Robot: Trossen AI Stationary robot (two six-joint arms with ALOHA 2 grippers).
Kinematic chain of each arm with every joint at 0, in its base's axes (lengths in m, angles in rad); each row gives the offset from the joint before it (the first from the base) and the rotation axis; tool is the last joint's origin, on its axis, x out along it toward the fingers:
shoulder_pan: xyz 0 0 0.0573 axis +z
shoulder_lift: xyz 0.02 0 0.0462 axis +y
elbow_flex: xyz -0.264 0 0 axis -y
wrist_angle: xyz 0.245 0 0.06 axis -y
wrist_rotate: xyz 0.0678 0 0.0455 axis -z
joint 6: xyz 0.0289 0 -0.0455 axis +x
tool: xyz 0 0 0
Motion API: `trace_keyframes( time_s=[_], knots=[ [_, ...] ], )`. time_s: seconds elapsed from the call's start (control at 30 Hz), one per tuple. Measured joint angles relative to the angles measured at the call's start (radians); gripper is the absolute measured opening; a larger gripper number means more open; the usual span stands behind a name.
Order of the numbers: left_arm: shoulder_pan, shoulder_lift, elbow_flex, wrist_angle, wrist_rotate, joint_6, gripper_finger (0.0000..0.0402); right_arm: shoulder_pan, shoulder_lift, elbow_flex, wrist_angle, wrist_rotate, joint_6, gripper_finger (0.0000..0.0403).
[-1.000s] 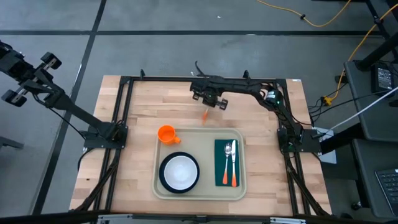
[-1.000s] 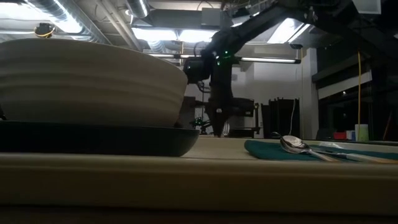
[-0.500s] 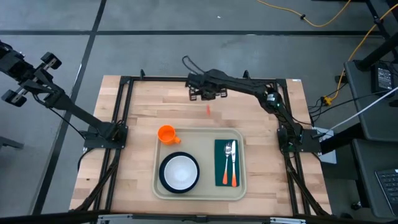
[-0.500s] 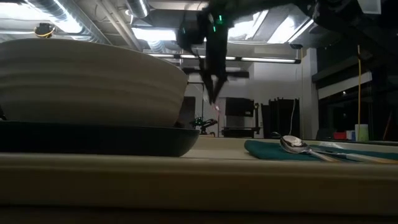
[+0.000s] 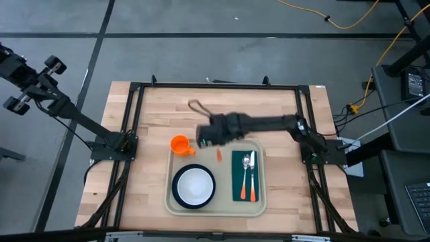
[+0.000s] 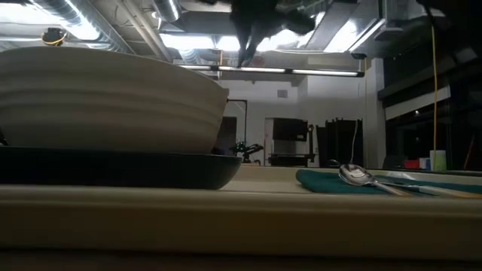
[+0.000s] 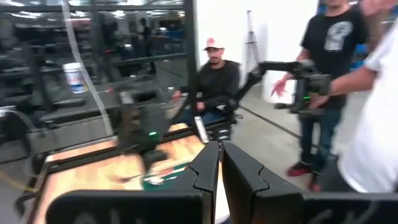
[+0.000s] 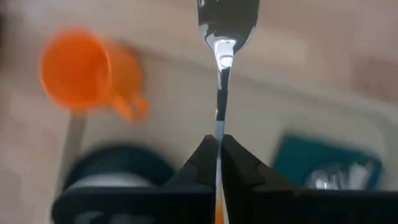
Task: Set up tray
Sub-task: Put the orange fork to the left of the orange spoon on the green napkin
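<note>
The beige tray (image 5: 224,191) lies on the wooden table. On it are a white bowl (image 5: 194,186) on a dark plate and a dark green napkin (image 5: 247,178) with a spoon (image 5: 248,161) and an orange-handled utensil on top. An orange cup (image 5: 179,144) stands at the tray's far left corner. My right gripper (image 5: 205,134) hovers above the tray's far edge, shut on a metal utensil (image 8: 219,93) with an orange handle (image 5: 218,156). My left gripper (image 7: 219,163) is shut, parked beyond the table's far left corner. My right gripper pinches the utensil's thin metal shaft (image 8: 218,127) between its two fingers, just ahead of the orange handle. The fingers point down across it, so the metal head (image 8: 227,15) sticks out to the far side. It is lifted clear, above the tray between cup and napkin.
A black frame (image 5: 215,85) runs round the table's edges. Bare wood lies between the tray and the far rail. The bowl (image 6: 105,98) fills the low view's left, the napkin and spoon (image 6: 358,175) its right. People stand beyond the table in the left wrist view.
My right gripper, still shut on the utensil, has risen from the table's far edge and swung toward the near edge and slightly left, ending above the tray's far edge next to the cup. The utensil has travelled with it, clear of the table.
</note>
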State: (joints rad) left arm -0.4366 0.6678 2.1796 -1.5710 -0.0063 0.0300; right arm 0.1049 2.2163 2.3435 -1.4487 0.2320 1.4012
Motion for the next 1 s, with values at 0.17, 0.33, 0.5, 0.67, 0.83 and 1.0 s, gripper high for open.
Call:
trace_keyframes(
  time_s=[0.17, 0.33, 0.5, 0.67, 0.83, 1.0],
  knots=[
    [0.0, 0.0, 0.0, 0.0, -0.115, 0.0, 0.0017, 0.134, -0.005, 0.001, -0.08, -0.027, 0.149, 0.0008],
    [0.0, 0.0, 0.0, 0.0, -0.21, -0.029, 0.0014, 0.22, -0.008, 0.001, -0.125, -0.024, 0.271, 0.0008],
    [0.0, 0.0, 0.0, 0.0, -0.266, -0.071, 0.0011, 0.272, -0.008, -0.01, -0.123, 0.0, 0.35, 0.0008],
    [0.0, 0.0, 0.0, 0.0, -0.268, -0.095, 0.0013, 0.286, -0.009, -0.06, -0.122, -0.004, 0.426, 0.0008],
    [0.0, 0.0, 0.0, 0.0, -0.273, -0.104, 0.0015, 0.287, -0.009, -0.109, -0.1, -0.06, 0.478, 0.0008],
    [0.0, 0.0, 0.0, 0.0, -0.268, -0.097, 0.0011, 0.287, -0.009, -0.163, -0.055, -0.11, 0.48, 0.0008]
  ],
)
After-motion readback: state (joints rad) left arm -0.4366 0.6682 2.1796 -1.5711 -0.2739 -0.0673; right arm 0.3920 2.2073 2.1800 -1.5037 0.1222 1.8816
